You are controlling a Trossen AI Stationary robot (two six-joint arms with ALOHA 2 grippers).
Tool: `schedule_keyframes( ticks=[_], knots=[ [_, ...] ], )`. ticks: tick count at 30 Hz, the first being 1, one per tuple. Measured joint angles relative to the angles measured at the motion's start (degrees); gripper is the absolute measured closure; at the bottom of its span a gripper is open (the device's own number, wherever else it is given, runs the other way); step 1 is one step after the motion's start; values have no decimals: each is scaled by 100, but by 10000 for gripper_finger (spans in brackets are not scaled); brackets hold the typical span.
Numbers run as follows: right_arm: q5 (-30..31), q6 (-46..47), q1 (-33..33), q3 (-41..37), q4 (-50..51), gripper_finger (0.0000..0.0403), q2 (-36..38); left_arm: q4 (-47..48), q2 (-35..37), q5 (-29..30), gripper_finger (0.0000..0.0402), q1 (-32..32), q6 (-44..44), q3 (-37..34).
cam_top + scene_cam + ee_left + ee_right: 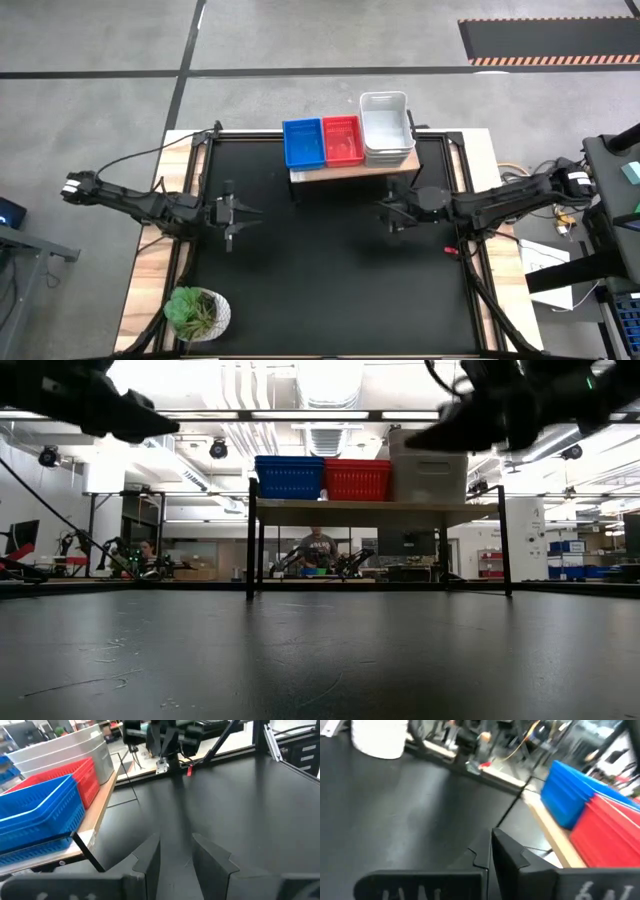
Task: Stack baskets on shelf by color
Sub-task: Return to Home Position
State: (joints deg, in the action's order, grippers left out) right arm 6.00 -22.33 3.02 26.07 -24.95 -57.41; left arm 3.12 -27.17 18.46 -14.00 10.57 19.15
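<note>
A black-topped work table (330,270) is seen from above, with a dark robot arm reaching in from each side. At the near left corner stands a round potted green plant (195,312), well apart from everything else.

The left gripper (176,845) hangs above the left part of the table, near the shelf's left end but not touching it. Its two dark fingers are parted by a modest gap with only bare table showing between them, so it holds nothing.

Along the far edge stands a small light-wood shelf on thin black legs (350,171). On it, from left to right, sit three stacks:
- blue perforated plastic baskets (303,142)
- red perforated plastic baskets (343,140), touching the blue stack
- larger white translucent bins (386,128), at the right end

How many are nested in each stack is hard to tell. No basket shows on the table itself.

The right gripper (491,842) hangs above the right part of the table, just in front of the shelf's right end. Its fingers are pressed together on nothing.

With every colour grouped on the shelf, the sorting looks finished. The step in hand seems to be the return of both arms to their rest pose. That calls for no grasp. Each arm needs only to retract toward its own side, keeping clear of the shelf legs and the stacks.
</note>
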Motion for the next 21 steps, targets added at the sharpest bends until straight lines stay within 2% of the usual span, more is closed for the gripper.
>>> schedule_keyframes(
  ticks=[3,5,10,15,21],
  knots=[
    [43,-167,-134,-688,-1124,394,25,-173,288,0,308,0,30,-301],
    [43,-176,-259,-996,-1431,394,229,-152,664,0,308,0,31,-468],
    [-2,-148,-588,-1540,-1460,394,1112,-139,1677,0,308,2,78,-797],
    [-16,-101,-653,-2054,-1430,394,2137,-54,2615,6,308,2,92,-988],
    [163,-72,-655,-2534,-1013,394,3443,-165,2405,42,308,2,351,-1165]
  ],
)
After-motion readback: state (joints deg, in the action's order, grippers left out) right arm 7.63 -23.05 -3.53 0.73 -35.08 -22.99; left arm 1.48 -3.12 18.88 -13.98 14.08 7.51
